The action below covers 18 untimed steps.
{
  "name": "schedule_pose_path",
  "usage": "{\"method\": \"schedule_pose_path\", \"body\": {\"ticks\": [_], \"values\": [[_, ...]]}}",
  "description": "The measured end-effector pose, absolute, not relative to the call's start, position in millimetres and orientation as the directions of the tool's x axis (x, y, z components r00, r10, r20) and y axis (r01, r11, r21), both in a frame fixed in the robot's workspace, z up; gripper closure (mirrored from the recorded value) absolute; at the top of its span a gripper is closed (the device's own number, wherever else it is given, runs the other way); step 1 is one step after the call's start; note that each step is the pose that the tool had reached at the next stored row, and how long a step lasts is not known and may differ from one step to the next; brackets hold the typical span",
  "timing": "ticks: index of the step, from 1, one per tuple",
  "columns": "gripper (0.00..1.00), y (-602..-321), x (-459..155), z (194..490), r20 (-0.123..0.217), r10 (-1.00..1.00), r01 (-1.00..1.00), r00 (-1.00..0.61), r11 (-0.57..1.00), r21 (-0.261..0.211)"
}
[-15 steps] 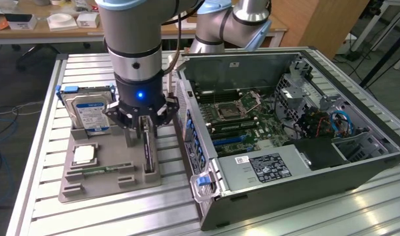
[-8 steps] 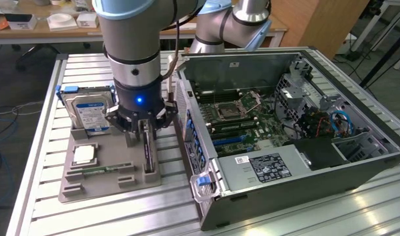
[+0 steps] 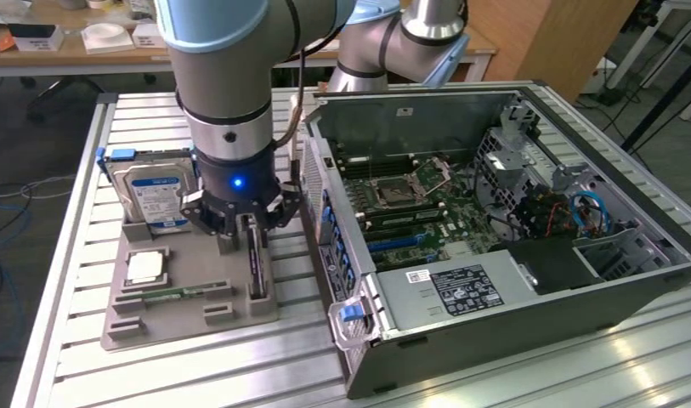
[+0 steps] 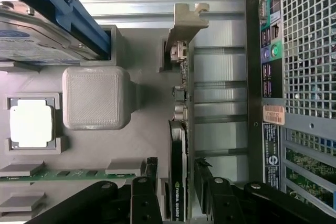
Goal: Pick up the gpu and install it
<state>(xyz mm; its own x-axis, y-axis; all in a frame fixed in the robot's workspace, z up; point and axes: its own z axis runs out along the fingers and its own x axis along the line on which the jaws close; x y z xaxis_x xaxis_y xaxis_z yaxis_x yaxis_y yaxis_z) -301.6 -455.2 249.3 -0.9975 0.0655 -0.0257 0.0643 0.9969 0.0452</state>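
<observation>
The gpu [image 3: 256, 265] stands on edge in a slot of the grey holder tray [image 3: 186, 319], between the tray's middle and the computer case. In the wrist view the gpu [image 4: 178, 177] is a thin dark card whose metal bracket [image 4: 185, 22] is at its far end. My gripper [image 3: 252, 228] hangs straight over the card. The gripper [image 4: 177, 170] is open, and its black fingers [image 4: 203, 176] straddle the card with a small gap on each side.
The open computer case [image 3: 493, 221] lies on its side close beside the tray, motherboard exposed. The tray also carries a silver hard drive with blue rails [image 3: 152, 195], a processor chip [image 3: 147, 268] and a memory stick [image 3: 181, 293]. A grey block [image 4: 95, 98] rises next to the card.
</observation>
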Motion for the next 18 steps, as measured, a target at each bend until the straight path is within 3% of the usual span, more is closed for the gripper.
{"method": "schedule_pose_path", "body": {"ticks": [18], "values": [[0.6,-451.1,-299.7,235.6,-0.026,0.046,0.045,-0.999,0.998,0.045]]}}
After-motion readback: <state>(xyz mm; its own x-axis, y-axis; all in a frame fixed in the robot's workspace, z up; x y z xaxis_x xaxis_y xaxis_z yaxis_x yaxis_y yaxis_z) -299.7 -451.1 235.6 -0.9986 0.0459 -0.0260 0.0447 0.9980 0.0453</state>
